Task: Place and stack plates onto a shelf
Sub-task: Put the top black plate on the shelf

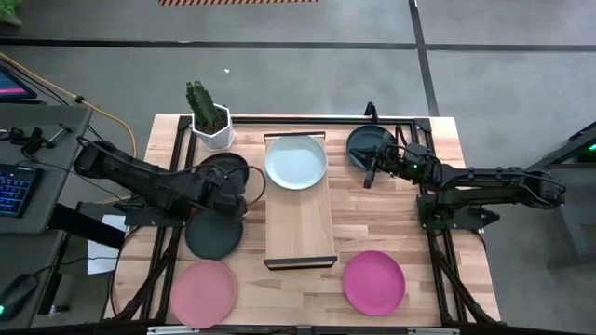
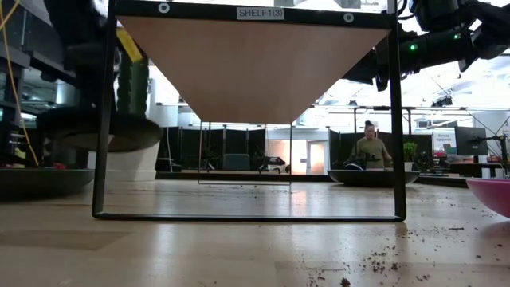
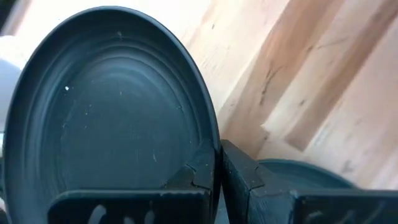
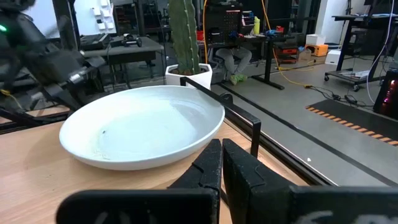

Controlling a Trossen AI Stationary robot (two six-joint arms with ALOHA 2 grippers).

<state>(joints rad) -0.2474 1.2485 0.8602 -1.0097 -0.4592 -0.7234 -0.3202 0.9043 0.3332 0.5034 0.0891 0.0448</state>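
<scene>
My left gripper [image 1: 237, 189] is shut on a dark teal-grey plate [image 1: 223, 170], raised beside the plant pot; the low view shows this plate [image 2: 96, 131] in the air. A second dark plate [image 1: 214, 233] lies flat on the table below it. The pale mint-white plate [image 1: 296, 161] rests on the far end of the light-wood shelf [image 1: 300, 228]. My right gripper [image 1: 370, 177] is shut and empty, raised just near of a third dark plate [image 1: 372, 144] that lies on the table. Two pink plates [image 1: 203, 293] [image 1: 373, 282] lie near the front edge. My left gripper pinches the dark plate's rim [image 3: 214, 146] between its two fingers [image 3: 202, 171]. It reaches in from the table's left side. The plate is lifted clear of the table and sits roughly level in the low view.
A white pot with a cactus [image 1: 212, 126] stands at the far left, close to the held plate. The shelf stands on a black metal frame [image 2: 103, 159] with a rail along the far edge [image 4: 236, 115]. Bare wood lies between the shelf and the right pink plate.
</scene>
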